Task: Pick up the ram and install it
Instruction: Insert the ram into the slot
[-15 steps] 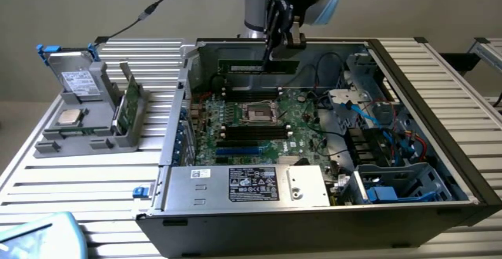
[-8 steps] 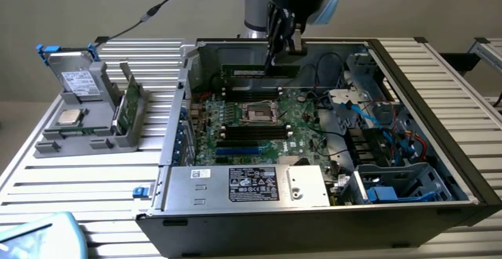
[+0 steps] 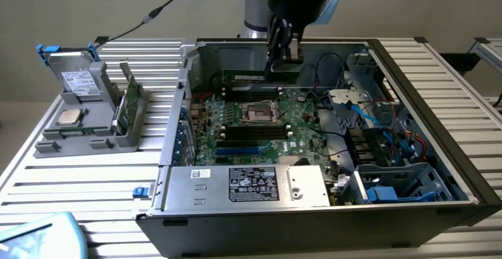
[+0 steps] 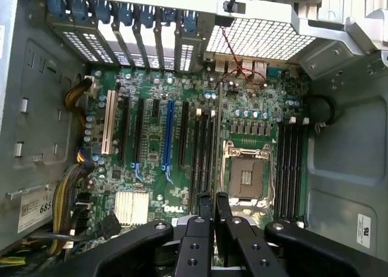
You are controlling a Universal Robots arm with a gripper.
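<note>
Right now my gripper (image 4: 213, 199) is closed down narrow on the ram (image 3: 251, 77), the two fingers pinching its flat faces from above. In the exterior view the stick hangs level under me, toward the back of the open case (image 3: 314, 224). My hold is toward one end of it, not at its middle.

I judge it light, so weight is no worry. It is thin, stiff and brittle: it will not flex to forgive a crooked approach, and the contact edge along its bottom and the black chips on its faces would not take scraping. The faces are smooth, so an off-centre pinch like this could let it pivot if one end meets resistance first. The safest hold is on the top edge and upper faces, clear of the contacts.

Just below the stick lie the long black slots (image 4: 197, 150), running beside the bare processor socket (image 4: 248, 177). I cannot tell whether the stick touches a slot or hangs just above. Around them spreads the green motherboard (image 3: 306, 124), crowded with small parts.

Farther off, outside the case, a grey holder (image 3: 86, 135) stands on the slatted table (image 3: 94, 177) at the exterior view's left, with what looks like another green board upright in it.
</note>
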